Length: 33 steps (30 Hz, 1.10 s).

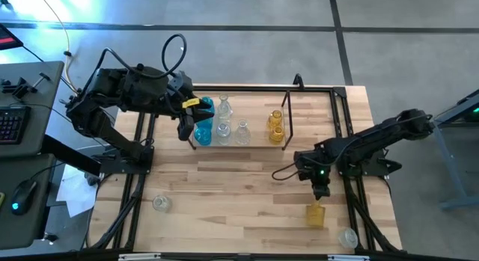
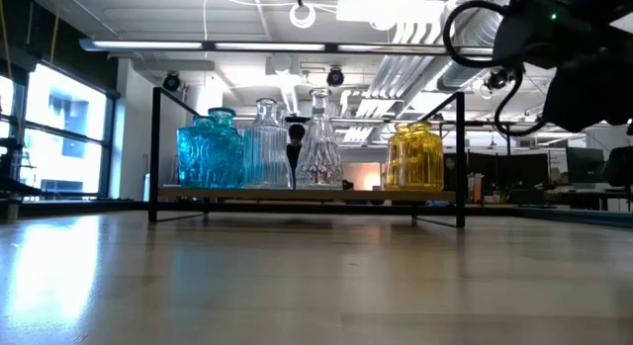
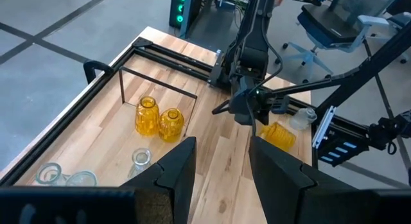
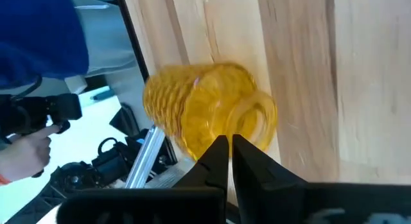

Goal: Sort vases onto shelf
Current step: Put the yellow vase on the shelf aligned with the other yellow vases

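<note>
My right gripper (image 1: 320,192) hovers over the table's near right part with its fingers shut. Their tips (image 4: 230,142) point at the mouth of an amber ribbed vase (image 4: 199,112) that lies on its side (image 1: 315,214); I cannot tell if they touch it. My left gripper (image 1: 185,126) is open and empty (image 3: 223,142), high above the left end of the shelf (image 1: 288,111) and its two blue vases (image 1: 203,131). On the shelf floor the blue vases stand at the left, three clear vases (image 1: 223,129) in the middle and two amber ones (image 1: 276,132) at the right.
One clear vase stands near the near left edge (image 1: 160,203) and another at the near right corner (image 1: 348,236). Black frame rails (image 1: 138,186) run along both table sides. Bare wood (image 1: 239,186) lies between shelf and near edge. A person's hand (image 4: 19,153) shows beyond the table.
</note>
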Available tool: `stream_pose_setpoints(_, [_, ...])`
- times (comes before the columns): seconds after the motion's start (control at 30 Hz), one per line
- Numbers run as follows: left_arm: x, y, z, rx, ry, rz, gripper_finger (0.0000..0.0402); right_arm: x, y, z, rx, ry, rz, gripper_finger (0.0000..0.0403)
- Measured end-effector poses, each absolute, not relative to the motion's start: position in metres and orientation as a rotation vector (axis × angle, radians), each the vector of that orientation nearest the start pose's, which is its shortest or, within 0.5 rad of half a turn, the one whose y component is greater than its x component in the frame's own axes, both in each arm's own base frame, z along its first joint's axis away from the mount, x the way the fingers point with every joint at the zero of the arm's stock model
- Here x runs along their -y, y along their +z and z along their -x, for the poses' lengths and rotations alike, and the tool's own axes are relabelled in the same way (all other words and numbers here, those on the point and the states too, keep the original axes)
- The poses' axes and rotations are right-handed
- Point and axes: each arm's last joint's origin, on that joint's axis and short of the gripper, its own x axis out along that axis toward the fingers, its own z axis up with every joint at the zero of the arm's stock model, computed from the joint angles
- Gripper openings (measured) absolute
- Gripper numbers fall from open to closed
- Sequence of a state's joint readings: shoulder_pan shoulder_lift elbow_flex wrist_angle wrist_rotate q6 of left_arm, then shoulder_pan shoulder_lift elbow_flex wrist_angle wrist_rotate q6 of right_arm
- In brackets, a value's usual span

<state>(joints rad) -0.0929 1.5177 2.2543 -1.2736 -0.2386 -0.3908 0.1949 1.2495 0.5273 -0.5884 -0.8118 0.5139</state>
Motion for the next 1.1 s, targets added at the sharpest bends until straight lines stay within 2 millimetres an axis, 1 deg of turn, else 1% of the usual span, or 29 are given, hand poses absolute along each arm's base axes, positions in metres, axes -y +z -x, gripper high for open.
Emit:
stream_pose_setpoints(0.17, [0.015,0.527,-0.229,-0.494,0.243,0.292,0.0136,-0.055,0.165,-0.177,-1.546,0.479,-0.750,0.0001])
stream_pose_setpoints(0.27, [0.015,0.527,-0.229,-0.494,0.243,0.293,0.0136,-0.054,0.173,-0.181,-1.531,0.485,-0.741,0.0001])
stream_pose_setpoints(0.43, [0.015,0.527,-0.229,-0.494,0.241,0.310,0.0136,-0.054,0.178,-0.186,-1.513,0.479,-0.762,0.0001])
stream_pose_setpoints(0.53, [0.021,0.526,-0.230,-0.507,0.202,0.356,0.0136,-0.058,0.179,-0.189,-1.480,0.507,-0.749,0.0007])
stream_pose_setpoints(0.63, [0.035,0.518,-0.242,-0.549,0.179,0.342,0.0136,-0.059,0.180,-0.192,-1.441,0.488,-0.713,0.0024])
stream_pose_setpoints(0.73, [0.053,0.503,-0.264,-0.601,0.202,0.295,0.0136,-0.059,0.180,-0.195,-1.410,0.443,-0.714,0.0057])
stream_pose_setpoints(0.83, [0.069,0.486,-0.286,-0.657,0.218,0.247,0.0136,-0.058,0.183,-0.198,-1.373,0.359,-0.741,0.0104])
stream_pose_setpoints(0.93, [0.079,0.467,-0.299,-0.755,0.266,0.178,0.0136,-0.059,0.190,-0.200,-1.282,0.187,-0.769,0.0154])
stream_pose_setpoints(1.03, [0.082,0.453,-0.300,-0.835,0.364,0.110,0.0136,-0.063,0.200,-0.196,-1.136,-0.075,-0.824,0.0195])
stream_pose_setpoints(1.1, [0.082,0.450,-0.298,-0.840,0.449,0.067,0.0136,-0.068,0.208,-0.191,-0.985,-0.251,-0.884,0.0210])
